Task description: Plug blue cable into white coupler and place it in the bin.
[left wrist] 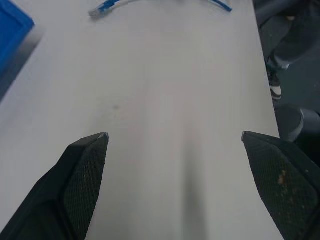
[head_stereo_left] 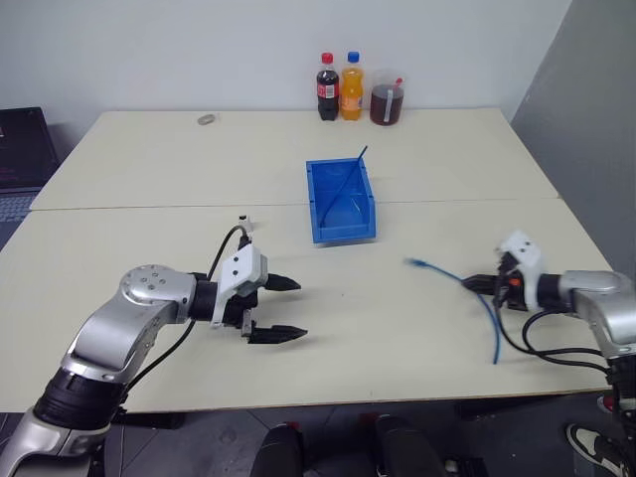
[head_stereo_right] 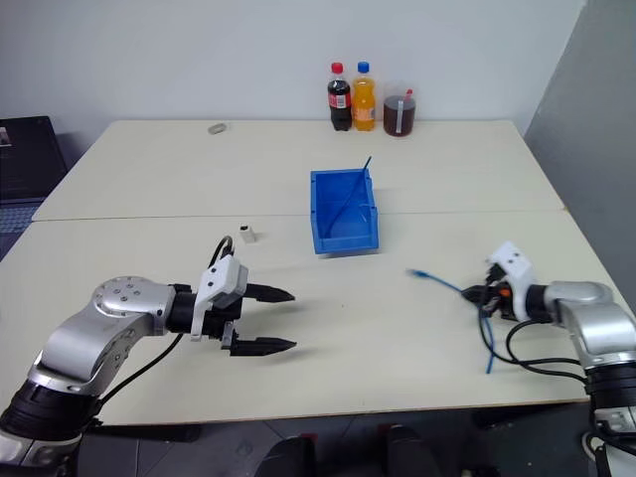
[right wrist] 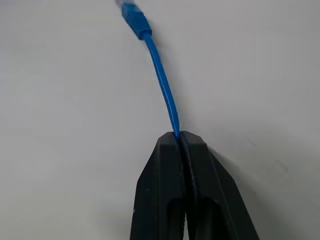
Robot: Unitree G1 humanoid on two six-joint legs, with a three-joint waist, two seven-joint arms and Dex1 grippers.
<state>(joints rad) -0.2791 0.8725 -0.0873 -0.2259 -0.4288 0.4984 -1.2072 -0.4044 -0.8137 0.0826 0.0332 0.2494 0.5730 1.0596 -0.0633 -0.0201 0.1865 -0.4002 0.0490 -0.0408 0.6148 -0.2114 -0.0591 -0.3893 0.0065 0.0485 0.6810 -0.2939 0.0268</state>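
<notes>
The right gripper (right wrist: 180, 137) is clamped on the blue cable (head_stereo_left: 467, 288). The left gripper (head_stereo_left: 283, 308), released, sits near the white coupler (head_stereo_right: 247, 235). Next: grasp coupler, insert plug, then move both to the bin (head_stereo_left: 341, 202).

Two pale tables (head_stereo_left: 149, 179) pushed together, plain white wall (head_stereo_left: 199, 50) behind, grey floor.

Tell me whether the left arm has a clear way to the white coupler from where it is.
Probably yes: the open left tool hovers near the white coupler, with bare table between them and nothing in the way.
</notes>
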